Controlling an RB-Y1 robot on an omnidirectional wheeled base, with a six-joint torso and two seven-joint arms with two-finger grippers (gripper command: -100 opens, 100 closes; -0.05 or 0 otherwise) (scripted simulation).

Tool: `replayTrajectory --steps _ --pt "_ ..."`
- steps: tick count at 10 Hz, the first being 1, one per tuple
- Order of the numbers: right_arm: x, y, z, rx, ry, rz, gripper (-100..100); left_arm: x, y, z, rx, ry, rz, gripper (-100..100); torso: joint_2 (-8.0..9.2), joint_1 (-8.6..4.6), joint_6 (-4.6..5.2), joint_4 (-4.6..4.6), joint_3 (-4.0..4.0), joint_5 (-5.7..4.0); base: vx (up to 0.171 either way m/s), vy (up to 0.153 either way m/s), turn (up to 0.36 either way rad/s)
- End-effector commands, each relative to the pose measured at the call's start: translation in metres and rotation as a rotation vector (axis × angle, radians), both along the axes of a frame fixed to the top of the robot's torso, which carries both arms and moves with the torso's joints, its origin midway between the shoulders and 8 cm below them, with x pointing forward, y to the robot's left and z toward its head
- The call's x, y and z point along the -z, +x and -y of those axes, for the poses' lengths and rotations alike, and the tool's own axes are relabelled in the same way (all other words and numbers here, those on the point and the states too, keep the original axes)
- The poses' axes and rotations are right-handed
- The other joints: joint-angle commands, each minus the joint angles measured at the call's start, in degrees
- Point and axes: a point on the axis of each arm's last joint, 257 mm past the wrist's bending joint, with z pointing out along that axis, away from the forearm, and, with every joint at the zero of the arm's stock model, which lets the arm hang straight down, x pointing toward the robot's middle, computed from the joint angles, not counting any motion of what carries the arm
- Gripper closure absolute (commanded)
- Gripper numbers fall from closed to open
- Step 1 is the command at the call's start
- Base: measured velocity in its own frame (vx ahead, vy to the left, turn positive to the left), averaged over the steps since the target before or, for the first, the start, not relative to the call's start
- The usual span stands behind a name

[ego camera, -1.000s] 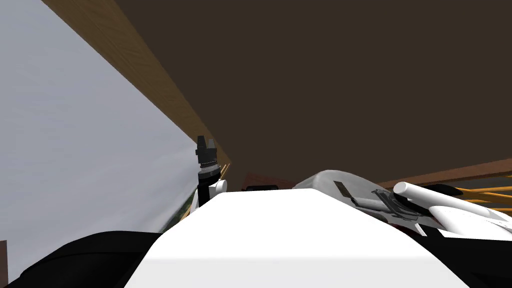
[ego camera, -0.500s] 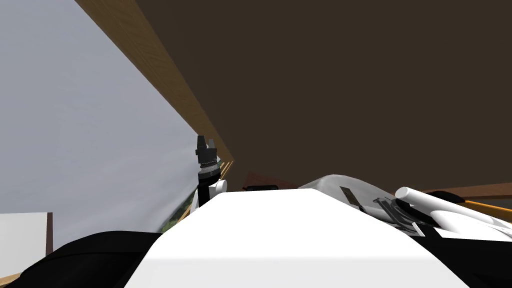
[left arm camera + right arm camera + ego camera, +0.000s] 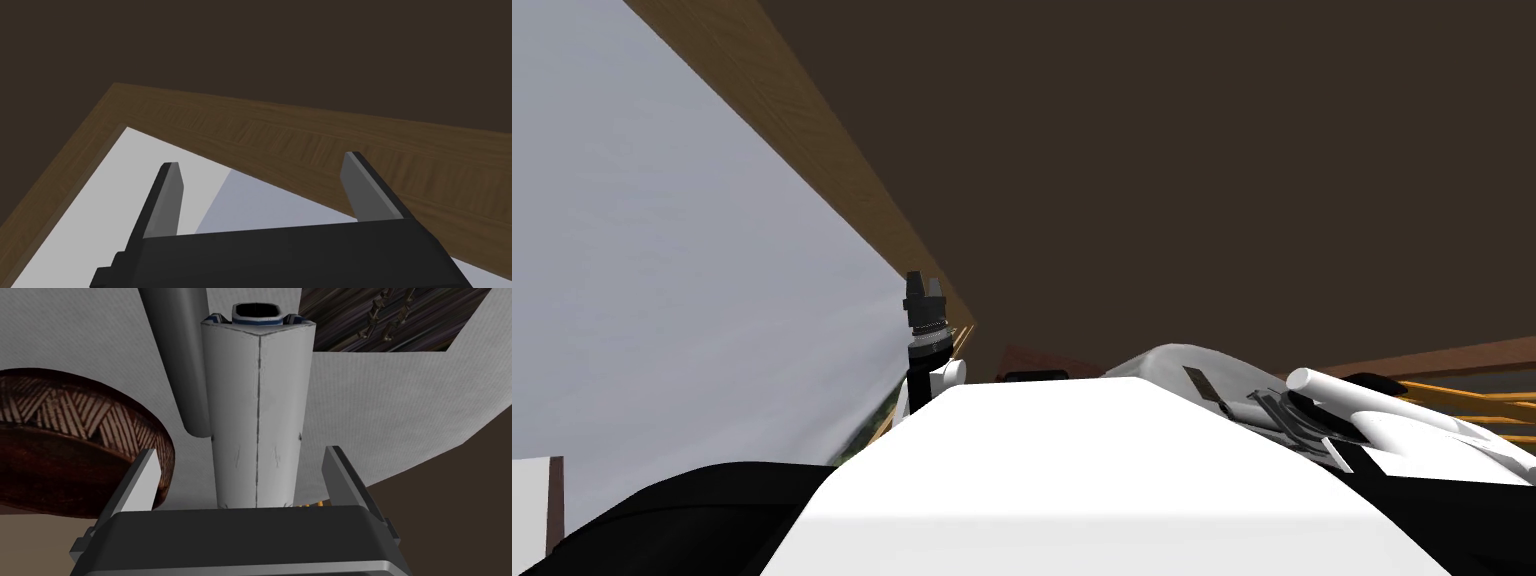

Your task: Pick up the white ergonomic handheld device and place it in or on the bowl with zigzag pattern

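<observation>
The white handheld device [image 3: 257, 413] lies lengthwise on a white round table [image 3: 390, 413]. It is a long faceted body whose far end has a dark opening with a blue rim. My right gripper [image 3: 241, 454] is open and straddles its near end, a gap showing between each finger and the device. The bowl [image 3: 75, 438] is dark brown with a band of pale zigzag lines. It stands on the table just outside one finger of the right gripper. My left gripper [image 3: 923, 290] points upward beside my chest, open and empty [image 3: 261, 162].
A grey cylinder [image 3: 182, 363] lies alongside the device, between it and the bowl. Beyond the device's far end is a dark streaked patch [image 3: 390, 318] on the table. The table's rim [image 3: 450, 443] curves close past the right gripper's other finger.
The head view swung a little to one side and back, so my head or base moved. The left gripper stays raised and open. The right arm's end shifted slightly.
</observation>
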Motion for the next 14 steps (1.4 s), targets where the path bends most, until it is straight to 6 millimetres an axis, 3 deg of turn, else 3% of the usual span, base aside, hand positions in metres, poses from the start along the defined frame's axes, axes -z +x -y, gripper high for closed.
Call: replayTrajectory --steps 1,4,6,8,10,11,12,14 --pt "0.004 0.01 -0.002 -0.016 0.001 0.003 -100 0.0 0.0 0.0 0.0 0.0 0.0 0 0.0 0.0 0.0 0.0 0.0 0.0 0.027 -0.016 -0.105" --pt "0.012 0.053 -0.013 -0.09 0.005 0.004 -100 0.0 0.0 0.0 0.0 0.0 0.0 0 -0.06 -0.02 0.0 -0.01 -0.03 0.0 0.035 -0.023 -0.227" --pt "0.012 0.053 -0.013 -0.09 0.005 0.004 -100 0.0 0.0 0.0 0.0 0.0 0.0 0 -0.03 0.0 -0.05 -0.01 -0.02 0.0 0.015 -0.007 -0.016" --pt "0.016 0.082 -0.021 -0.141 0.003 0.006 -100 0.0 0.0 0.0 0.0 0.0 0.0 0 0.04 0.03 -0.01 0.01 0.02 0.01 0.018 -0.015 -0.208" --pt "0.016 0.082 -0.021 -0.141 0.003 0.006 -100 0.0 0.0 0.0 0.0 0.0 0.0 0 0.0 0.02 -0.06 0.0 0.0 0.01 0.017 -0.006 -0.043" --pt "0.017 0.096 -0.025 -0.167 0.001 0.006 -100 0.0 0.0 0.0 0.0 0.0 0.0 0 0.02 0.04 -0.07 0.0 0.01 0.01 0.016 -0.009 -0.148" --pt "0.017 0.096 -0.025 -0.167 0.001 0.006 -100 0.0 0.0 0.0 0.0 0.0 0.0 0 0.01 0.03 -0.03 0.0 0.0 0.01 0.017 -0.007 -0.098" --pt "0.017 0.126 -0.033 -0.22 -0.005 0.008 -100 0.0 0.0 0.0 0.0 0.0 0.0 0 0.01 0.03 -0.03 0.0 0.01 0.01 0.028 -0.013 -0.205"
